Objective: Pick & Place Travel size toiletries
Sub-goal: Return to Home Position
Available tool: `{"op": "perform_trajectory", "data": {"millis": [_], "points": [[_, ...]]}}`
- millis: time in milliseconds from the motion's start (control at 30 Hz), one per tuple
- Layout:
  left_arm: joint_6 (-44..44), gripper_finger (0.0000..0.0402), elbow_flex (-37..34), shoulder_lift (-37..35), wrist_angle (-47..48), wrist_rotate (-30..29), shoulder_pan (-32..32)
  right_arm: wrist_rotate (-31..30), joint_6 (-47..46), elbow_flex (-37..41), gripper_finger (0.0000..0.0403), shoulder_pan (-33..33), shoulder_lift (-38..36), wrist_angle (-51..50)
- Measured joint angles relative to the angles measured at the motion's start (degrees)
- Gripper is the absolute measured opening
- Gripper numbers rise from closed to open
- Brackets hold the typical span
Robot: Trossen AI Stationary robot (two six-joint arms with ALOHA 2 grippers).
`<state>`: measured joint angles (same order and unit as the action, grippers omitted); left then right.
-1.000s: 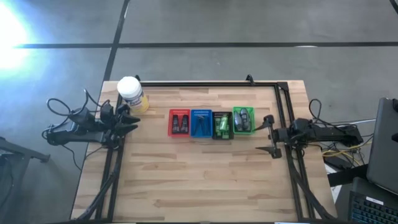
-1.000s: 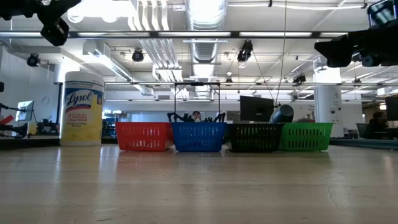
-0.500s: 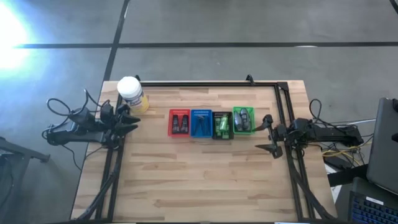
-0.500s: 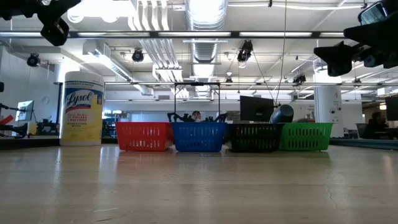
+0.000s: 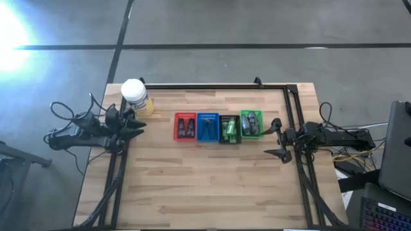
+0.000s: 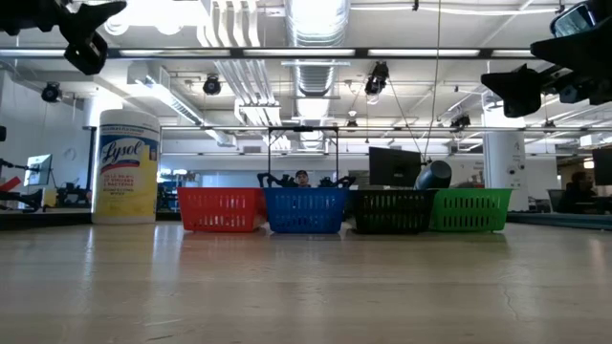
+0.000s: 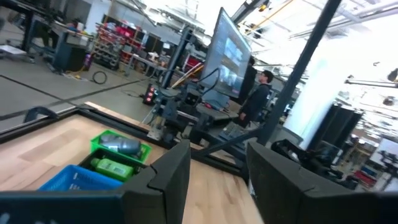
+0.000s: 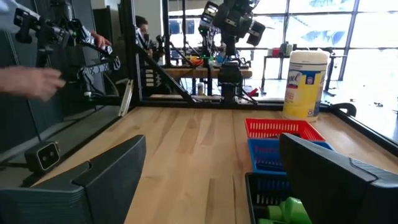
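The travel size toiletries lie in four small baskets in a row at the table's middle. Dark tubes are in the red basket (image 5: 185, 127), dark-blue razors in the blue basket (image 5: 207, 127), green bottles (image 5: 228, 130) in the black basket (image 5: 229, 119), and grey bottles (image 5: 249, 123) in the green basket (image 5: 251, 114). My left gripper (image 5: 138, 126) hovers open at the table's left edge, pointing level toward the baskets. My right gripper (image 5: 277, 138) hovers wide open at the right edge, facing them. Both are off the table and hold nothing.
A yellow wipes jar with a white lid (image 5: 135, 96) stands at the far left corner, close to my left gripper. A black frame (image 5: 212, 86) runs along the table's far edge and sides. A person's hand (image 8: 31, 81) shows beyond the table.
My right gripper has rolled a little about the line it points along, staying in place. The baskets and their contents have not moved.
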<state>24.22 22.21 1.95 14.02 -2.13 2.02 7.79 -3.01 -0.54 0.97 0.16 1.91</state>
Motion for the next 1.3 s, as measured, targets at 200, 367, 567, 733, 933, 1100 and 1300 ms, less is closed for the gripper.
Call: {"op": "perform_trajectory", "data": {"millis": [200, 367, 567, 733, 933, 1100, 1300], "points": [[0.4, 0.0163, -6.9, -0.3, -3.6, 1.3, -5.7, 0.0, 0.2, 0.0, 0.0363, 0.0, 0.0, 0.0], [-8.1, 0.0163, -13.5, -1.9, -7.8, 6.0, -10.8, 0.0, 0.1, 0.0, 0.0363, 0.0, -0.1, 0.0], [-23.0, 0.0163, -21.7, -1.9, -23.1, 6.0, -12.4, 0.0, 0.1, 0.0, 0.0364, 0.0, 0.2, 0.0], [-25.7, 0.0163, -21.7, -1.9, -21.1, 5.6, -12.8, -0.1, 0.1, 0.0, 0.0363, 0.0, 0.4, 0.0], [-25.6, 0.0163, -21.7, -1.9, -20.7, 5.5, -12.9, -0.2, 0.0, 0.0, 0.0364, 0.0, 0.4, 0.0], [-25.6, 0.0163, -21.7, -1.9, -20.6, 5.5, -12.9, -0.3, 0.1, 0.0, 0.0363, 0.0, 0.4, 0.0], [-25.5, 0.0163, -21.8, -1.7, -20.6, 5.5, -12.9, -0.3, 0.1, 0.0, 0.0364, 0.0, 0.4, 0.0]]}}
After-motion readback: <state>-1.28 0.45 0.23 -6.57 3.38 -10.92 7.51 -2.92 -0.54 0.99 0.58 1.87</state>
